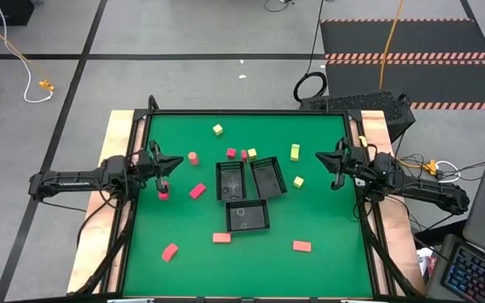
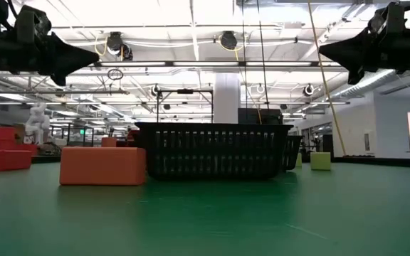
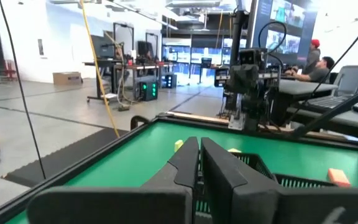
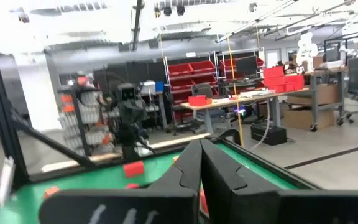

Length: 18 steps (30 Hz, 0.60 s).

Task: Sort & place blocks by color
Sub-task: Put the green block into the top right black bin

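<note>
Red and pink blocks lie scattered flat on the green table (image 1: 327, 210), among them one (image 1: 197, 191) left of the trays and one (image 1: 301, 247) near the front. Yellow-green blocks (image 1: 295, 151) lie mostly toward the far and right side. Three black mesh trays (image 1: 247, 215) stand in the middle. My left gripper (image 1: 178, 162) hovers shut at the left edge, above the table, pointing toward the trays. My right gripper (image 1: 318, 156) hovers shut at the right edge, pointing left. Both are raised in the low view, the left gripper (image 2: 95, 53) and the right gripper (image 2: 322, 48). Neither holds anything.
A pink block (image 1: 163, 194) lies just below my left gripper's wrist and a yellow-green one (image 1: 362, 141) right of the trays. In the low view an orange-red block (image 2: 103, 166) sits before the near tray (image 2: 212, 151). Open green surface lies at the front left and front right.
</note>
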### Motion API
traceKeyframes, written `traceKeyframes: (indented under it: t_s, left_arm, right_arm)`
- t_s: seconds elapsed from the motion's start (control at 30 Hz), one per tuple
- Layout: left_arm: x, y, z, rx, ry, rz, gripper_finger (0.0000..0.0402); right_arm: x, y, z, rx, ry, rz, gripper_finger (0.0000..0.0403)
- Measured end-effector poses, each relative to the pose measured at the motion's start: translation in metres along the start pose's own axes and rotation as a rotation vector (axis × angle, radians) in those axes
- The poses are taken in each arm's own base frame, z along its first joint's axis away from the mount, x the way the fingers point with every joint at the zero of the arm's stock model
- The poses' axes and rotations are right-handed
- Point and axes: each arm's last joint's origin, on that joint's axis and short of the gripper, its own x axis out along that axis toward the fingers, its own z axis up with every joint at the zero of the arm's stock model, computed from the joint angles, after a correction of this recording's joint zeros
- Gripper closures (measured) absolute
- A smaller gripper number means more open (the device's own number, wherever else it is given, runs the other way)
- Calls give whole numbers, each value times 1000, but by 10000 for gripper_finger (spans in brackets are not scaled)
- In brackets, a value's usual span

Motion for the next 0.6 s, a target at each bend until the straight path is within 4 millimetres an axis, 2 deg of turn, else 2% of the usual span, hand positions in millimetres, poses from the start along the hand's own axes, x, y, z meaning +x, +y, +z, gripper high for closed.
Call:
traceKeyframes:
  t_s: [0.17,0.43,0.53,0.6]
  left_arm:
    - [0,0,-1,3,13,0,380]
    - [0,1,8,75,-50,40,380]
    - [0,3,24,89,-62,57,362]
    - [2,4,34,100,-16,73,331]
  right_arm:
    - [0,1,4,98,-39,9,401]
    - [0,0,7,47,-72,-19,397]
    - [2,-1,7,7,-75,-78,371]
    - [5,-3,4,-8,-39,-118,337]
